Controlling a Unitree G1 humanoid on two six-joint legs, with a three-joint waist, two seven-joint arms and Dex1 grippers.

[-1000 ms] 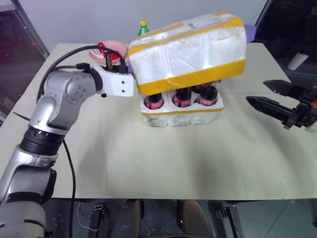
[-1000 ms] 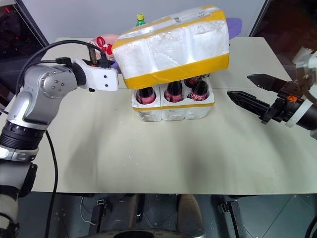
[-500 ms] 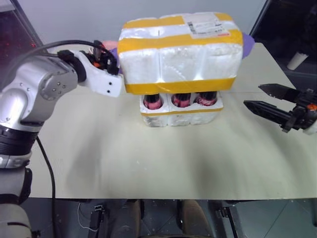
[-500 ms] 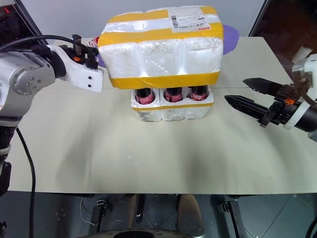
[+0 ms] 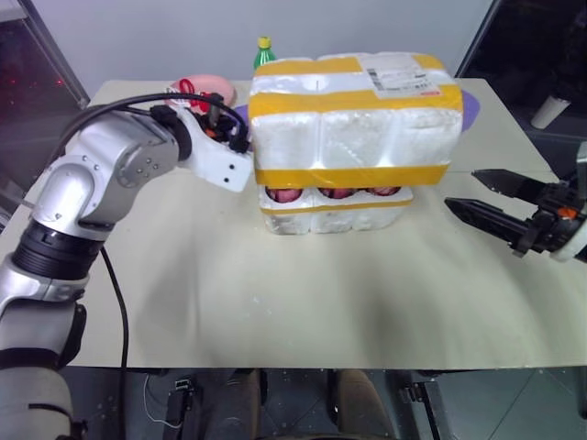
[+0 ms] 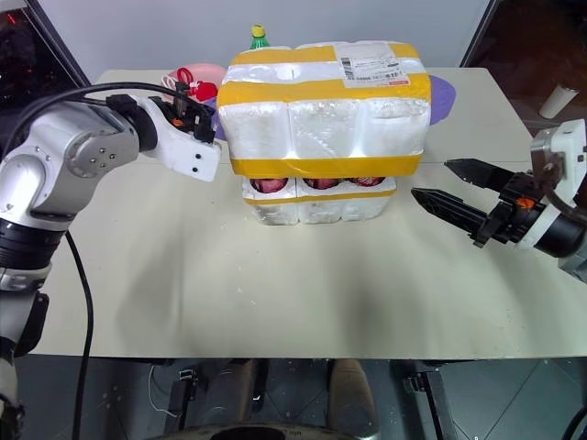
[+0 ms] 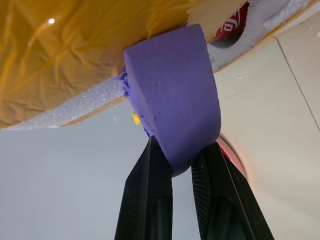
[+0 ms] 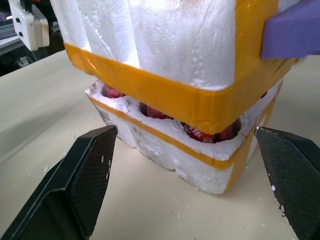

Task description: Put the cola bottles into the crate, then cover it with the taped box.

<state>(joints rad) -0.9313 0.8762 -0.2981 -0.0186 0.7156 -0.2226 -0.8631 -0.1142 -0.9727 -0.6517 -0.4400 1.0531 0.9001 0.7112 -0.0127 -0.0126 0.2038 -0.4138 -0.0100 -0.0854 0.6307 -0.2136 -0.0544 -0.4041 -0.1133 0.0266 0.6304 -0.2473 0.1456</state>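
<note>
The taped box, white foam with wide yellow stripes and a shipping label on top, sits level over the crate. A narrow gap between them shows the red labels of the cola bottles standing in the crate's wells. My left gripper is shut on a purple foam tab fixed to the box's left end. To the right of the crate, my right gripper is open and points at it, touching nothing.
A green bottle with a yellow cap and a pink bowl stand behind the box at the back left. A second purple tab sticks out of the box's right end. The beige table has free room in front.
The taped box has rolled from tilted to level and come down over the crate, hiding most of the bottles. The right gripper has stayed open beside the crate.
</note>
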